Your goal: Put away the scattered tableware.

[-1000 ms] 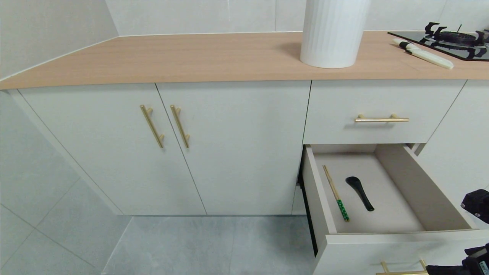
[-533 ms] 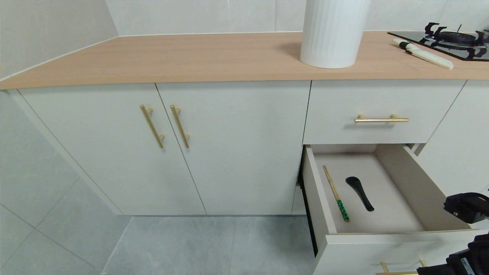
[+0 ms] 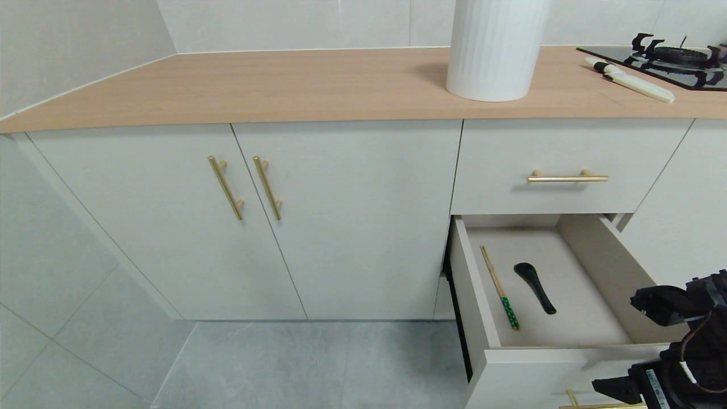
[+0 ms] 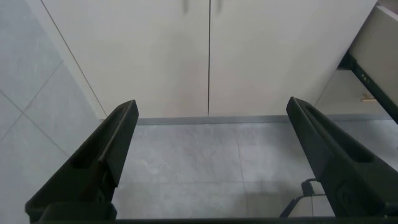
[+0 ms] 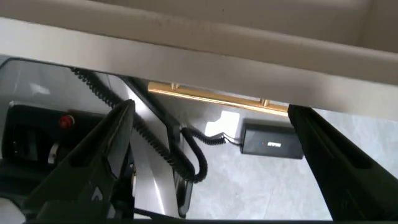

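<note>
The lower drawer (image 3: 474, 284) stands pulled out. On its floor lie a pair of wooden chopsticks with green ends (image 3: 500, 287) and a black spoon (image 3: 535, 287), side by side. At the drawer's front right corner is my right gripper (image 3: 636, 343), open, with one finger above the drawer's rim and the other low by the front panel. In the right wrist view that gripper (image 5: 210, 111) faces the drawer front (image 5: 186, 46) and its gold handle (image 5: 217, 99) from above. My left gripper (image 4: 209, 106) is open and holds nothing, low over the floor before the cabinet doors.
A tall white ribbed cylinder (image 3: 494, 48) stands on the wooden countertop (image 3: 255, 85). To its right a knife with a pale blade (image 3: 630, 79) lies beside a gas hob (image 3: 676, 62). A shut drawer (image 3: 568, 165) sits above the open one, and two shut doors (image 3: 244, 187) stand to the left.
My right gripper has come in from the right edge toward the drawer's front right corner. The chopsticks, spoon and drawer have not moved.
</note>
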Available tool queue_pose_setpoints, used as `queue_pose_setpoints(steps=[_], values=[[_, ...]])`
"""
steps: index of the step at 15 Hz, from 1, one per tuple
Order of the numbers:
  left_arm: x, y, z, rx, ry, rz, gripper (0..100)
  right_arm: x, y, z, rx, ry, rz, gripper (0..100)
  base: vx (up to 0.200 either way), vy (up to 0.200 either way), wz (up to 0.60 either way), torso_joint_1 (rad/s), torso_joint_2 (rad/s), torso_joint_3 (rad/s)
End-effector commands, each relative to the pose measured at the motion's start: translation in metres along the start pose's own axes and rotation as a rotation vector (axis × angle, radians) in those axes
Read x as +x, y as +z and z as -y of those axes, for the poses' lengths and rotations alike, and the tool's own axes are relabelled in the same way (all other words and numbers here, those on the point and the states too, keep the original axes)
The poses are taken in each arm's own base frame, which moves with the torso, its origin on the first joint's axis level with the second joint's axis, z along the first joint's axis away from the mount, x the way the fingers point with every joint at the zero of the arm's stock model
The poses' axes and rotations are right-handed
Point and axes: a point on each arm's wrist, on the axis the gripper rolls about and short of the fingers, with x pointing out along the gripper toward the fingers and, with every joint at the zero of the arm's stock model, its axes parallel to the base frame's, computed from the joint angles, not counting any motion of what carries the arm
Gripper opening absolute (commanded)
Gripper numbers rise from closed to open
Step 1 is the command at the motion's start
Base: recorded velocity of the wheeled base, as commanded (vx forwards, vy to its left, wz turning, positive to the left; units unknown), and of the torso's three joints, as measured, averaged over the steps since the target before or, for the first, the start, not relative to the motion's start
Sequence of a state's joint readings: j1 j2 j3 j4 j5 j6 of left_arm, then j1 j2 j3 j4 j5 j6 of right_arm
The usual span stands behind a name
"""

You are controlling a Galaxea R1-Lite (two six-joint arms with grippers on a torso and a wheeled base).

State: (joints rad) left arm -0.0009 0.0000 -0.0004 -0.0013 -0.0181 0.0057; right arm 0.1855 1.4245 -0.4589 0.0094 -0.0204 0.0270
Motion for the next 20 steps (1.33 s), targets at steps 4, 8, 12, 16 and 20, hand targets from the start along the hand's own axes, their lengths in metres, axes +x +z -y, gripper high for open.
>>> queue_pose_setpoints(steps=[4, 8, 12, 16, 20], values=[[0.0, 0.0, 0.0, 0.0, 0.001, 0.0, 100, 0.004, -0.001, 0.0, 0.0, -0.002, -0.014, 100, 0.0, 0.0, 0.0, 0.0, 0.0, 0.0], [0.0, 0.0, 0.0, 0.0, 0.001, -0.002, 100, 0.005, 0.005, 0.0, 0.004, -0.036, 0.037, 100, 0.0, 0.0, 0.0, 0.0, 0.0, 0.0], [0.0, 0.0, 0.0, 0.0, 0.001, 0.0, 100, 0.009, 0.012, 0.001, 0.004, -0.08, 0.071, 100, 0.0, 0.0, 0.0, 0.0, 0.0, 0.0], [0.0, 0.0, 0.0, 0.0, 0.001, 0.0, 100, 0.022, 0.021, 0.001, 0.008, -0.13, 0.1, 100, 0.0, 0.0, 0.0, 0.0, 0.0, 0.0], [0.0, 0.0, 0.0, 0.0, 0.001, 0.0, 100, 0.032, 0.031, 0.001, 0.011, -0.136, 0.133, 100, 0.0, 0.0, 0.0, 0.0, 0.0, 0.0]])
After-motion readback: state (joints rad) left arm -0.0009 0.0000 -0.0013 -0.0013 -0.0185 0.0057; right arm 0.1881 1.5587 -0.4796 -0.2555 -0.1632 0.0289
